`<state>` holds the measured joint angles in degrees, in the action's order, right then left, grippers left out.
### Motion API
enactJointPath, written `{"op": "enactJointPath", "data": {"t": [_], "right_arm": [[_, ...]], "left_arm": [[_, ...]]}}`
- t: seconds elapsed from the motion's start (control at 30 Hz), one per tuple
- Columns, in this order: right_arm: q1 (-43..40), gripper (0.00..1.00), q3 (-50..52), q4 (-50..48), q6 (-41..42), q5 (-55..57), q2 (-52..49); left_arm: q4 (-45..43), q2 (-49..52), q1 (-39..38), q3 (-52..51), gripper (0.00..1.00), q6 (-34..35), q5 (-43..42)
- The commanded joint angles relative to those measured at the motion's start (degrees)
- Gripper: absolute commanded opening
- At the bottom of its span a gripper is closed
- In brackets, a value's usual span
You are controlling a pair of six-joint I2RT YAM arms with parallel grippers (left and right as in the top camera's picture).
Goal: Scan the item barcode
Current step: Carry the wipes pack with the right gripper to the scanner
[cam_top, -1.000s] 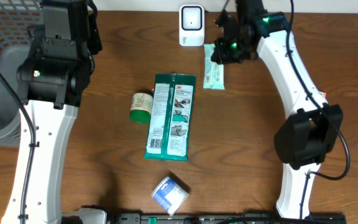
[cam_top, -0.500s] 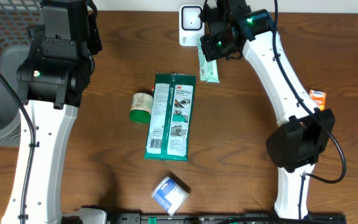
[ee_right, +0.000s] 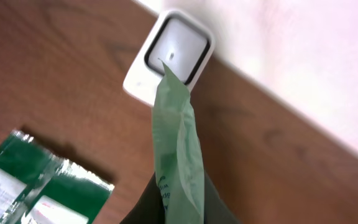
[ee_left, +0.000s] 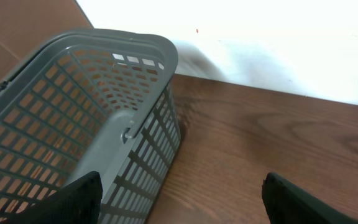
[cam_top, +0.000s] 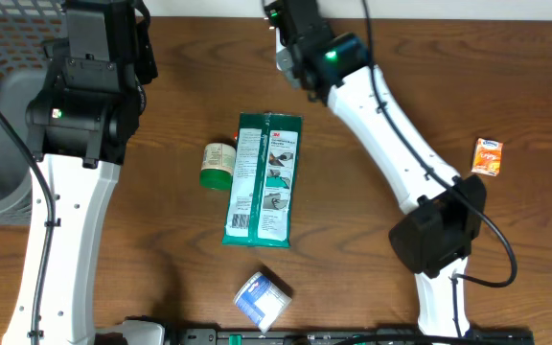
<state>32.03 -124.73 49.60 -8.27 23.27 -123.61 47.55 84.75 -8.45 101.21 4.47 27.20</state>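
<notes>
While left fingers (ee_left: 73, 199) gape empty, right fingers (ee_right: 148, 211) pinch a green packet (ee_right: 178, 143) near the scanner (ee_right: 169, 59).

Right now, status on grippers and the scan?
Left gripper open, empty, by the basket. Right gripper shut on green packet, tip pointing at scanner. Nothing between them.

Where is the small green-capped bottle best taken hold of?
Come from above. The small bottle lies on its side, close beside the green packet, so gripping end to end, cap to base, looks safer than across its body.
</notes>
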Motion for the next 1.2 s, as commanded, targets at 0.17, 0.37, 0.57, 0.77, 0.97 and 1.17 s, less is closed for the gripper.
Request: {"op": "enactJointPath", "data": {"t": [0.17,0.37,0.57,0.77,0.97,1.17], "right_arm": [[4.0,0.01,-1.2,-12.9,-16.3,23.0,1.0],[6.6,0.01,-1.2,-23.3,-27.6,29.6,-3.1],[8.7,0.01,-1.2,-48.5,-54.4,40.8,-14.1],[8.3,0.01,-1.2,-74.5,-79.7,42.5,-24.4],[6.3,0.01,-1.2,-80.1,-84.3,40.4,-30.8],[4.8,0.01,-1.2,-80.5,-84.1,36.2,-33.1]], "left_arm": [[0.0,0.2,0.1,0.1,0.82,-0.1,0.7],[0.0,0.2,0.1,0.1,0.82,-0.1,0.7],[0.0,0.2,0.1,0.1,0.82,-0.1,0.7],[0.0,0.2,0.1,0.1,0.82,-0.1,0.7],[0.0,0.2,0.1,0.1,0.82,-0.1,0.7],[0.0,0.2,0.1,0.1,0.82,-0.1,0.7]]}}
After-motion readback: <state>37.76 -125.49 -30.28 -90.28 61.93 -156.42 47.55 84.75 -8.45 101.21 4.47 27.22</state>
